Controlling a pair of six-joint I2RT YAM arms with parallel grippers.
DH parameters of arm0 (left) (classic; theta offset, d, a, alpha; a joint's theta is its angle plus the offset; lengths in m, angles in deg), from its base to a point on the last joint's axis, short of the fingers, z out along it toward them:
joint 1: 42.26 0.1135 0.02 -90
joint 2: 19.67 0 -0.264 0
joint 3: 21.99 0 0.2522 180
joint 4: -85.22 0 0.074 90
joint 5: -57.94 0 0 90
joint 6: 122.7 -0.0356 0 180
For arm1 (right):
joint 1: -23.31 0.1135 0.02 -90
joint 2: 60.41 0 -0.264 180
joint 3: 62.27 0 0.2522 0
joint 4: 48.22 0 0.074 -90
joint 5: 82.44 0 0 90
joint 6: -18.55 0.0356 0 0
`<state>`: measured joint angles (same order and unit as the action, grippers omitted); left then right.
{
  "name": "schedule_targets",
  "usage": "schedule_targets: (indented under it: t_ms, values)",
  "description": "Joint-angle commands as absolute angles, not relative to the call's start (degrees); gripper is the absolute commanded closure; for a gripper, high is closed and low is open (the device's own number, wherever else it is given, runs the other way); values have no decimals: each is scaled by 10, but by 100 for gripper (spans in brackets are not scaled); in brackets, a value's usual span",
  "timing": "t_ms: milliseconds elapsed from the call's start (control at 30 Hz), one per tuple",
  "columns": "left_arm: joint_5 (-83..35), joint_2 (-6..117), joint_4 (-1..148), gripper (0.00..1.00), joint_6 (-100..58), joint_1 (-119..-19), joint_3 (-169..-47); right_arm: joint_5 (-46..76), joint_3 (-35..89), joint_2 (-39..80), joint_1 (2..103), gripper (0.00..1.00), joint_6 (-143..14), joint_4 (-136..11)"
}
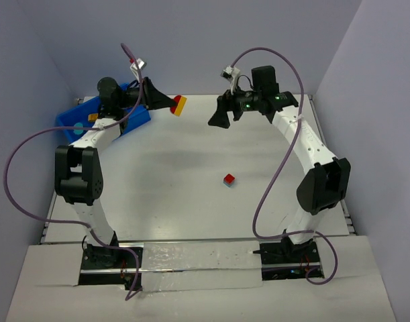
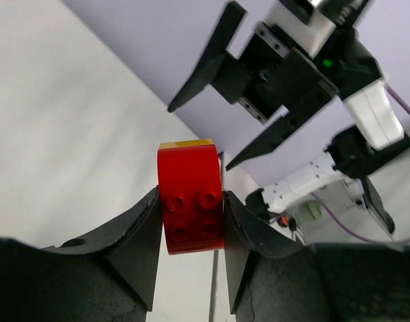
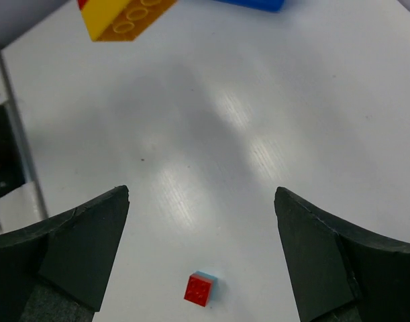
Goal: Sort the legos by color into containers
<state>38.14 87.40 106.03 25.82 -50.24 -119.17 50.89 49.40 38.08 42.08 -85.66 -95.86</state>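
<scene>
Inside left gripper (image 2: 190, 201), red-yellow lego (image 1: 178, 105).

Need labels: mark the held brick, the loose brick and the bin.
held brick (image 2: 191, 215), left wrist, studded face
loose brick (image 3: 198, 290), right wrist, top face
bin (image 1: 64, 123), top external, left end

Nothing readable is showing: no words, labels, brands, numbers or signs are appearing on any surface in the three views
</scene>
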Motion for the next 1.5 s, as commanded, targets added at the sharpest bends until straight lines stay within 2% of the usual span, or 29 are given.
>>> schedule_targets:
  t_ms: [0, 133, 233, 433, 500, 600, 833, 1100, 1400, 1467]
  values:
    - [428, 883, 1485, 100, 559, -506, -1176, 710, 531, 394, 422, 5, -822, -927]
    - [437, 865, 1413, 100, 481, -510, -1180, 770, 567, 435, 428, 6, -725, -890]
    - [437, 867, 1426, 100, 492, -511, -1181, 797, 589, 460, 433, 10, -645, -857]
    - [448, 859, 1393, 100, 460, -524, -1178, 823, 564, 471, 436, 13, -487, -695]
    - [449, 853, 1383, 100, 448, -531, -1173, 834, 551, 474, 437, 13, -414, -597]
    - [451, 853, 1389, 100, 452, -534, -1170, 842, 550, 481, 439, 13, -370, -559]
    - [454, 853, 1393, 100, 456, -540, -1177, 826, 561, 490, 448, 14, -404, -596]
    - [456, 853, 1395, 100, 461, -547, -1182, 802, 578, 490, 451, 18, -502, -707]
    - [457, 856, 1366, 100, 439, -556, -1184, 801, 586, 486, 458, 38, -513, -709]
    - [456, 852, 1348, 100, 425, -556, -1184, 801, 585, 485, 461, 46, -516, -709]
